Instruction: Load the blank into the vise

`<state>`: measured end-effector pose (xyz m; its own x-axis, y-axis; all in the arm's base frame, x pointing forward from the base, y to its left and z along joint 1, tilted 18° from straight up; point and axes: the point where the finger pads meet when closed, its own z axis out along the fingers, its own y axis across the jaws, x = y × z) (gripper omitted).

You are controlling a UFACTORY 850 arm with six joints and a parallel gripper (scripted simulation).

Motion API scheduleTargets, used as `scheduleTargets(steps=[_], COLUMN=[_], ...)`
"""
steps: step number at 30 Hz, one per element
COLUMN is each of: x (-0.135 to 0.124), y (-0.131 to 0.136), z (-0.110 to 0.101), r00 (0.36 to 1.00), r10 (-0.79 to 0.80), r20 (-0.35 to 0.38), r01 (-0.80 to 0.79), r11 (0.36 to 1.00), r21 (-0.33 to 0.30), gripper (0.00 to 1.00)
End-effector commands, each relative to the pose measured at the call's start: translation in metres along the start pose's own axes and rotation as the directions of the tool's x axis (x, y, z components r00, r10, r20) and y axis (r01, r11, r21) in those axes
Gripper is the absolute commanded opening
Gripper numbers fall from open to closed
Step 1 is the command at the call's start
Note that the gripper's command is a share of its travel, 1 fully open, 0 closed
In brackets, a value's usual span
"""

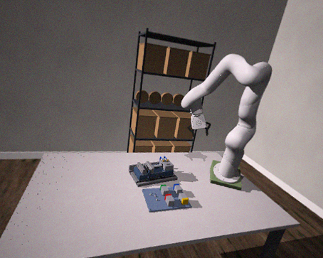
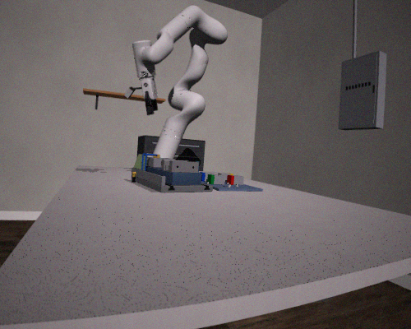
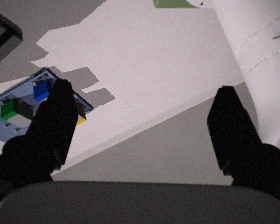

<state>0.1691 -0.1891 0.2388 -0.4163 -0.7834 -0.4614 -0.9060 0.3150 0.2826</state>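
Observation:
The blank with the yellow end [image 1: 185, 201] [image 3: 81, 121] stands on the blue infeed plate [image 1: 152, 205] [image 2: 251, 189], at the corner nearest the table front; in the wrist view the left finger mostly hides it. The milling vise [image 1: 152, 175] [image 2: 182, 178] stands beside the plate. Its end block without hoses [image 1: 141, 168] is at the far end from the hoses. No blank is visible between the jaws; the work stop is too small to make out. My gripper [image 1: 199, 132] [image 2: 140, 104] [image 3: 144, 100] is open and empty, high above the table, tilted, away from the blanks.
Blanks with red [image 1: 168, 196], green [image 1: 162, 187] and blue [image 1: 176, 186] ends stand on the infeed plate, close to the yellow-ended one. Small pins [image 1: 155, 195] stand on its other side. Blue hoses [image 1: 164, 158] rise from the vise's end block nearer the arm base [image 1: 226, 175].

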Motion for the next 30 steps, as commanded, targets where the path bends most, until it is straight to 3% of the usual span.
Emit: scheduleTargets(steps=[1, 5, 14, 21, 30], x=[-0.006, -0.008, -0.039, -0.039, -0.069], y=[-0.003, -0.003, -0.015, -0.015, -0.026], z=[-0.001, -0.001, 0.0, 0.0, 0.0], r00=[0.999, 0.999, 0.975, 0.975, 0.924], r10=[-0.028, -0.039, -0.185, -0.185, -0.309], r20=[-0.017, -0.023, -0.12, -0.12, -0.224], r01=[0.028, 0.04, 0.2, 0.2, 0.354], r11=[0.999, 0.999, 0.972, 0.972, 0.913], r21=[0.024, 0.03, 0.127, 0.127, 0.202], gripper=[1.0, 1.0, 1.0, 1.0, 1.0])
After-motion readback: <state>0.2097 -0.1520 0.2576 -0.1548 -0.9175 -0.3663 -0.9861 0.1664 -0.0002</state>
